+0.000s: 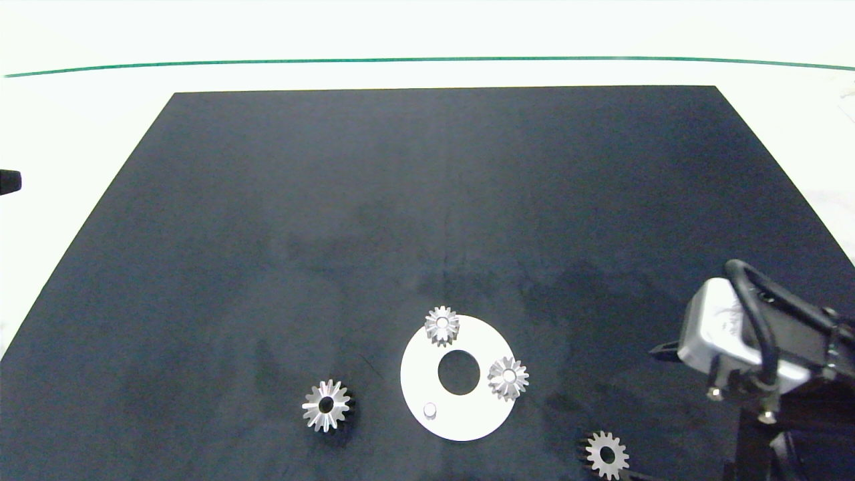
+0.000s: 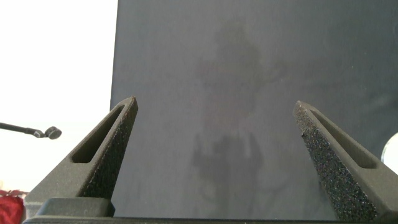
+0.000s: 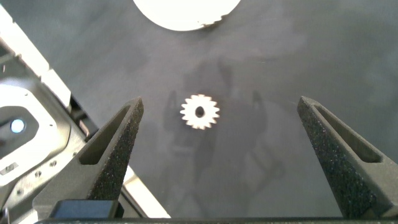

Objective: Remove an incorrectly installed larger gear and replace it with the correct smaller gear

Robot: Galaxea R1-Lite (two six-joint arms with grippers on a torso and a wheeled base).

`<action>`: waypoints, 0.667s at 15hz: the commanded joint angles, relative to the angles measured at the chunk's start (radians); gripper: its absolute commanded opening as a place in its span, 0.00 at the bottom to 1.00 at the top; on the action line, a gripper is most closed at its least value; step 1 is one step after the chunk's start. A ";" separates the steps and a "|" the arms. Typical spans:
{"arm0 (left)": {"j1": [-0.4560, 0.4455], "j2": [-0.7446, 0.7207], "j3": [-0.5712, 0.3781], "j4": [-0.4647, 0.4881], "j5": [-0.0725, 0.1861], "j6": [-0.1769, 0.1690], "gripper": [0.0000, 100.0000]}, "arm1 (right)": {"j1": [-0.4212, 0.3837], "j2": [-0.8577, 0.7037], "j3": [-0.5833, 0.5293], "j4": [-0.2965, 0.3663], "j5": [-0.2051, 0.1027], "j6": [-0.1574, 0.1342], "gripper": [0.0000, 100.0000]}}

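From above, a dark mat is covering most of a white table, and a white ring-shaped plate is lying near the mat's front edge. Two small raised silver gears are sitting on the plate, one at its far rim and one at its right rim, while a short peg on the plate's near left part is standing bare. The larger gear, shiny with long sharp teeth, is lying flat on the mat just left of the plate, not touching it. The smaller gear, flat and short-toothed, is lying on the mat to the plate's right, near the front edge. The right arm is reaching in from the right edge, hanging above the mat beside the smaller gear; its dark fingertips are showing in this view. Only a dark tip of the left arm is showing at the left edge, over the white table. From the left wrist, the left gripper is hovering with its fingers spread wide and nothing between them, facing bare mat at the mat's edge. From the right wrist, the right gripper is likewise spread wide and gripping nothing, hanging above the smaller gear, which is showing in the gap between the fingers without touching either, while the plate's rim is lying beyond it.
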State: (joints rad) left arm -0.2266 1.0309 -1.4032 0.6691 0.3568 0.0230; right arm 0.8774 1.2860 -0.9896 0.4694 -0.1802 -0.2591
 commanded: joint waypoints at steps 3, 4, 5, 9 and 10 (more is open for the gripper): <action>-0.002 -0.011 0.003 0.003 0.002 0.002 1.00 | 0.035 0.128 0.068 -0.003 0.002 0.008 1.00; -0.005 -0.011 0.006 0.003 0.002 0.003 1.00 | 0.035 0.144 0.081 -0.008 0.004 0.009 1.00; -0.007 -0.011 0.007 0.003 0.002 0.003 1.00 | 0.034 0.158 0.100 -0.025 0.004 0.009 1.00; -0.007 -0.012 0.010 0.003 0.002 0.009 1.00 | 0.031 0.194 0.223 -0.230 -0.041 0.009 1.00; -0.007 -0.014 0.010 0.003 0.002 0.009 1.00 | 0.029 0.196 0.244 -0.252 -0.051 0.011 1.00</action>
State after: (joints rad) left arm -0.2328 1.0164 -1.3928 0.6681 0.3568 0.0330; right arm 0.9077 1.4677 -0.7760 0.2221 -0.2255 -0.2481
